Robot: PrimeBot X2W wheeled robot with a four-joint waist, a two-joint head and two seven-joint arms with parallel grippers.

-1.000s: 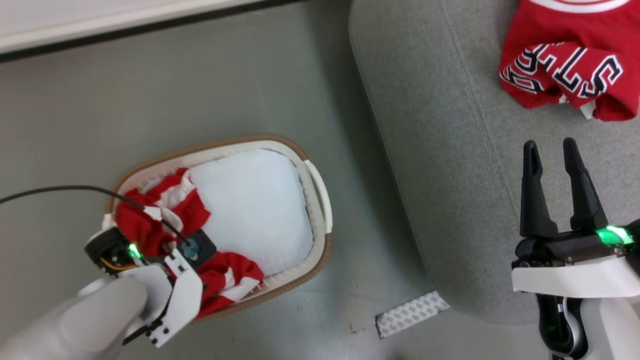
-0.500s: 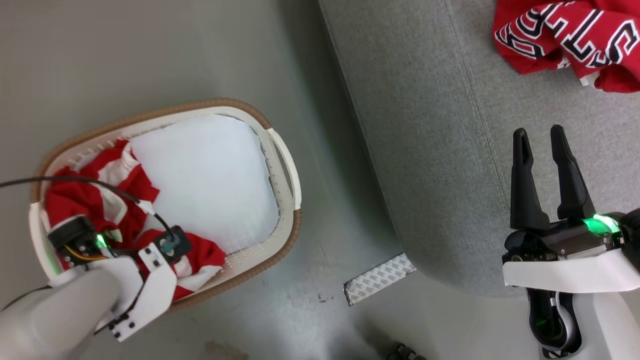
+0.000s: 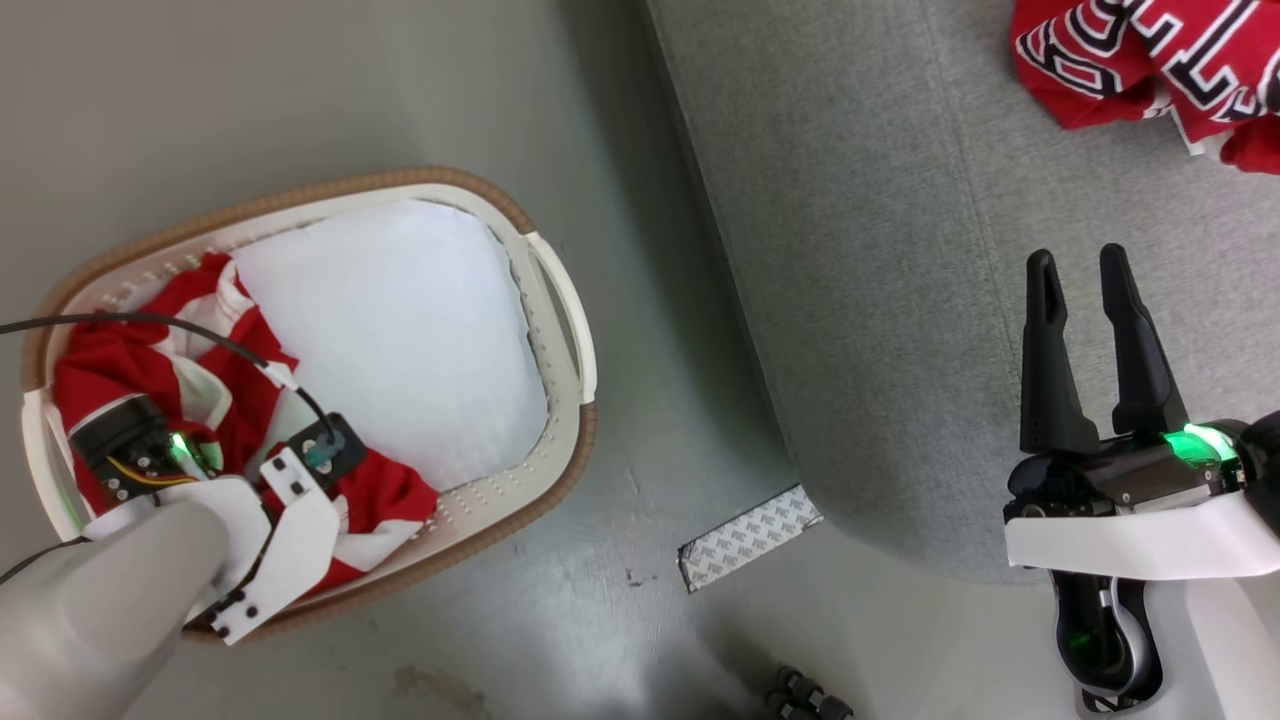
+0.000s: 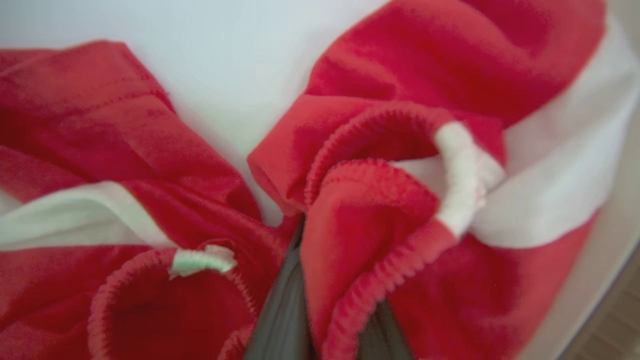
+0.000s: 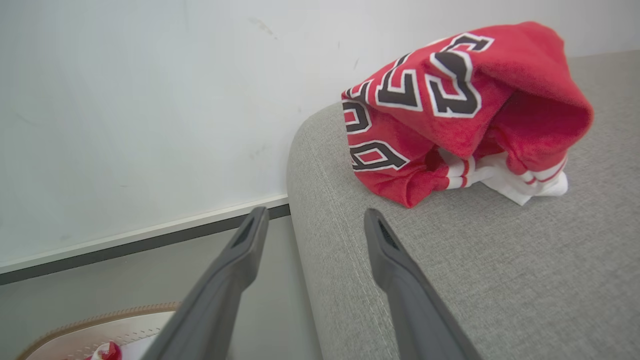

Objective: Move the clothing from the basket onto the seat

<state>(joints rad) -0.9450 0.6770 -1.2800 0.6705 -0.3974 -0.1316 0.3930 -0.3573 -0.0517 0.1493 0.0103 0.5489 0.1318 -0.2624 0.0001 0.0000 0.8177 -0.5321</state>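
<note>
Two red garments. Lettered jersey (image 3: 1150,60): lying on the seat (image 3: 880,250), far right. Striped garment (image 3: 105,375): heaped in the basket (image 3: 565,300), at the end farthest from the seat. Left gripper (image 4: 330,300): buried in that heap, jaws pinching a red fold. Right gripper (image 3: 1078,265): over the seat's edge, jaws spread, empty. Likely carry: up, then rightward across the floor (image 3: 650,480) to the seat.
</note>
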